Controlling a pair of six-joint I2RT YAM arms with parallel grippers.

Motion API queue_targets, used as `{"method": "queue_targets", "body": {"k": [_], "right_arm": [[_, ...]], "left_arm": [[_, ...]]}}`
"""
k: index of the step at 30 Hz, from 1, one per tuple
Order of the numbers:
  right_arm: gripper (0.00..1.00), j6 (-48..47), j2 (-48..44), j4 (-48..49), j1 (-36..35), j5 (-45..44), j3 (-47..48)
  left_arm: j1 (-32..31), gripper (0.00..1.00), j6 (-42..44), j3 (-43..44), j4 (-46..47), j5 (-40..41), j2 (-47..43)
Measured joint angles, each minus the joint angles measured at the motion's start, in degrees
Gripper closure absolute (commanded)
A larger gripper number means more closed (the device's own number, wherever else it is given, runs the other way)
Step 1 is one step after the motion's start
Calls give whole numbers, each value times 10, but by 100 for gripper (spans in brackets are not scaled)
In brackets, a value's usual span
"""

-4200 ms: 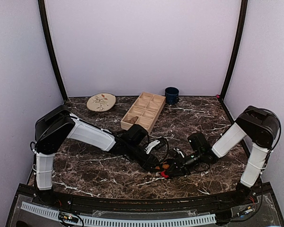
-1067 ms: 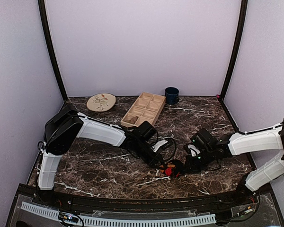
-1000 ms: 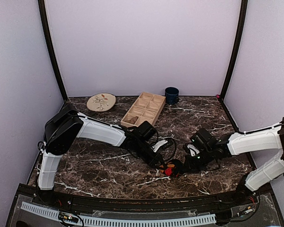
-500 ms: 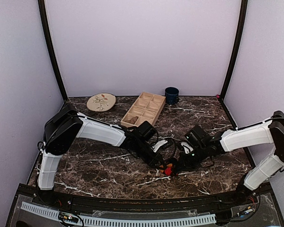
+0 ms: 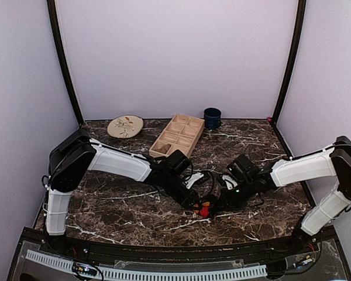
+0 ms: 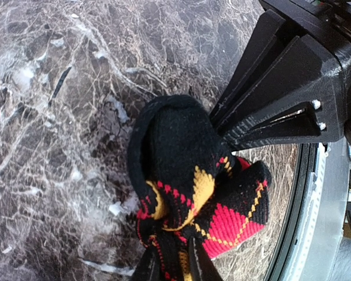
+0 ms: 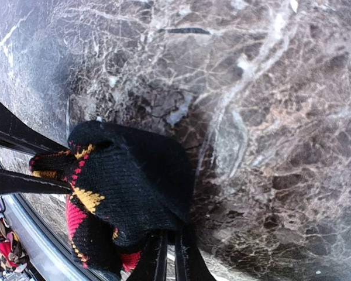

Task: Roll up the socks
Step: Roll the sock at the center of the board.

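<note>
A: Close is the word for it. The right end effector [image 7: 169, 257] has stayed near the left end effector [image 6: 172, 266] over the last few seconds. Its arm is now stretched out low, and the two meet almost tip to tip.

B: Where does that leave the sock?

A: The argyle sock [image 6: 193, 199] sits bunched directly between them. It is a thick black wad with red and orange diamonds, caught in both sets of fingertips. The lump itself has hardly shifted; the right arm was already at it.

B: Who has hold of it?

A: Both, as far as I can see. The left end effector's jaws stand nearly together, with a strip of the knit running between them. The right one's jaws are pinched just as narrow on the edge of the bundle nearest to it.

B: Is the left one letting go?

A: I cannot tell; the fabric lies between its fingers, and that is all the view gives.

B: What does it mean for the roll?

A: My reading is that this sock is largely rolled and the pair is at a tuck or a handover. One side would steady the wad while the other regrips. A slack pinch here could let it spring open. Only this one sock shows to me.
</note>
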State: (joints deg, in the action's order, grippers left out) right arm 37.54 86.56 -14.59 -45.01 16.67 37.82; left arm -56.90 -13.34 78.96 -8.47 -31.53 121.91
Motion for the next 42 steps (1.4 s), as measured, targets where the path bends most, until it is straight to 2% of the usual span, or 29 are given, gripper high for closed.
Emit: {"method": "queue_targets", "body": {"k": [6,9,19,23,34,42], "right_arm": [[93,-10,19,-1,0,0,19],[93,-15,36,0,0,0,35],[76,-18,46,18,0,-16,48],[73,-14,37,18,0,-38,43],[68,-3,-30,-31,9,-132,5],[64,-31,-129,-71,-5,-200,2]], "left_arm": [[0,80,-2,0,-4,1,-2],[0,83,-2,0,-9,4,-4],[-1,100,-4,4,-33,25,-10],[-3,100,-10,9,-43,37,-10],[-5,100,-30,38,-96,65,-7],[-5,100,-29,50,-110,63,0]]}}
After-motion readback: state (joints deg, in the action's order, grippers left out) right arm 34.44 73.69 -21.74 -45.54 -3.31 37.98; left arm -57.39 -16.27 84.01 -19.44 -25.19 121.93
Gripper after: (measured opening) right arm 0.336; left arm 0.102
